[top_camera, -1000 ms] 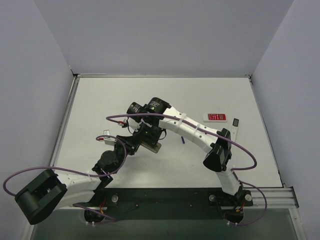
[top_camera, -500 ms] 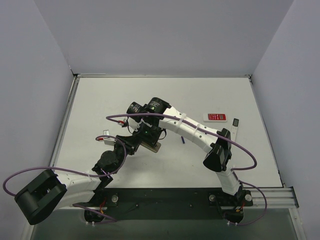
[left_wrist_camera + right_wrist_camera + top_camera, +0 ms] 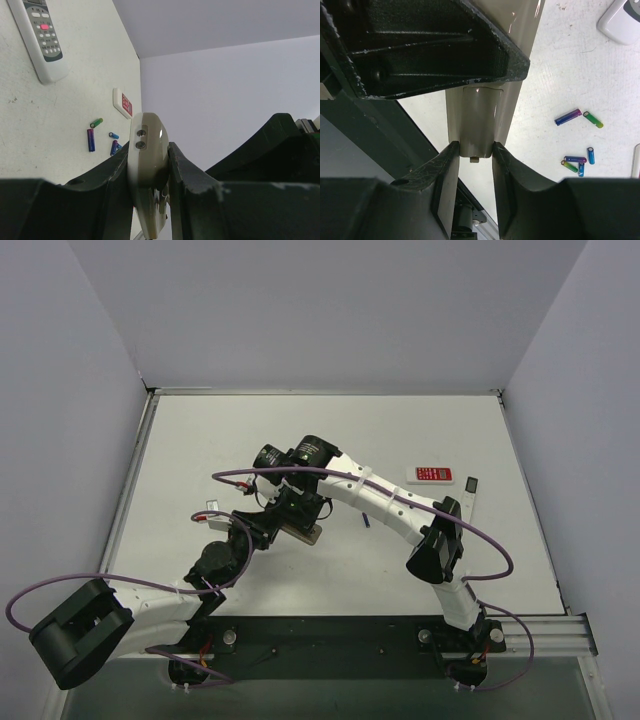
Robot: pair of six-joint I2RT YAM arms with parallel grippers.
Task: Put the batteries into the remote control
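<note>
Remote (image 3: 309, 532) location: desk (image 3: 200, 440) centre, carried between both claws with its tan back exposed.

Left claw (image 3: 148, 170): pressed together on the remote body, pinching it just below two small screws. Judged purpose: it serves as a vice, so the body cannot twist while the other arm works on it.

Right claw (image 3: 472, 152): set narrow, with one pad against each side edge at the remote's end, just beside the left claw's finger. A curved seam on the back between the two grips looks like the battery cover outline, and the cover appears to be in place. Judged step: opening the compartment. Loading has not yet begun.

Batteries (image 3: 568, 117): several, loose on the desk to the right of the claws, some touching one another. Neither claw holds any. They lie near the work point, in sight of both wrist cameras, which suits a later pick.

Red remote (image 3: 431, 474): further right, apart from the batteries, not needed.

Caution: any pull on the cover should run along the remote's length, since a sideways load could shift it in the left claw.
</note>
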